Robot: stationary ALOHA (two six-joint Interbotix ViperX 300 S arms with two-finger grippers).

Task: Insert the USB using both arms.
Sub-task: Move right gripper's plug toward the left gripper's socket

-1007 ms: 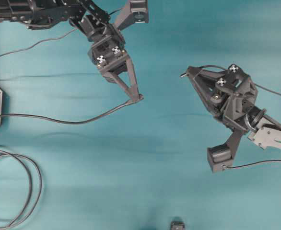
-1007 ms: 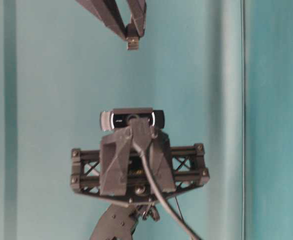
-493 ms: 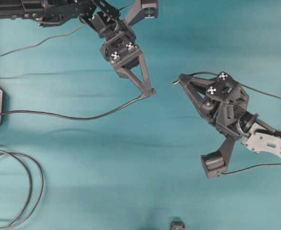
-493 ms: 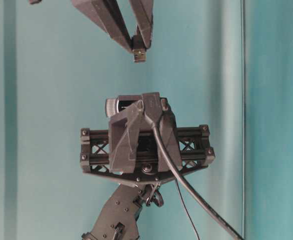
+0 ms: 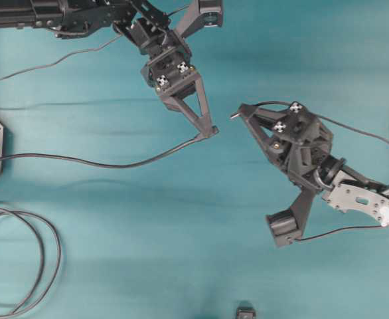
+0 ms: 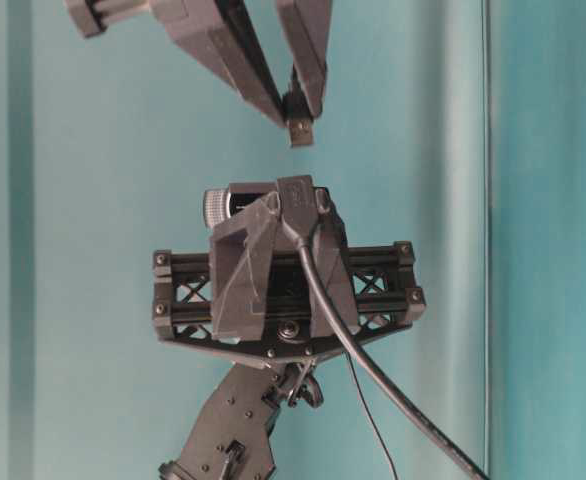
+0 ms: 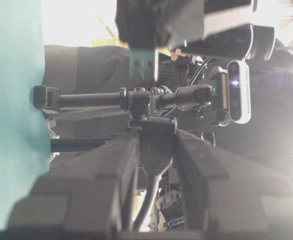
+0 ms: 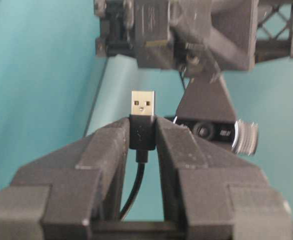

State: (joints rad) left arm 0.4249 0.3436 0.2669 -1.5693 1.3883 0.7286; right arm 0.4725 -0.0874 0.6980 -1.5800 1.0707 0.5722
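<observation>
From overhead, your left gripper [image 5: 211,131] is clamped on the all-dark socket [image 5: 206,133], whose cable [image 5: 95,161] trails away to the left. Your right gripper [image 5: 236,113] pinches the USB [image 5: 234,115], just to the right of the socket and slightly higher in frame. The two tips sit near each other, not touching, and neither arm is clearly nearer the gap.

At table level, a gripper's fingers [image 6: 258,85] hold a plug pointing down toward the near arm's camera mount.

In the left wrist view, the socket [image 7: 156,137] sits squeezed between the fingers, its mouth aimed forward.

In the right wrist view, the USB [image 8: 142,112] stands upright between closed fingers, silvery tip exposed and pointing at the opposite arm. Line up the two long axes before you push.
</observation>
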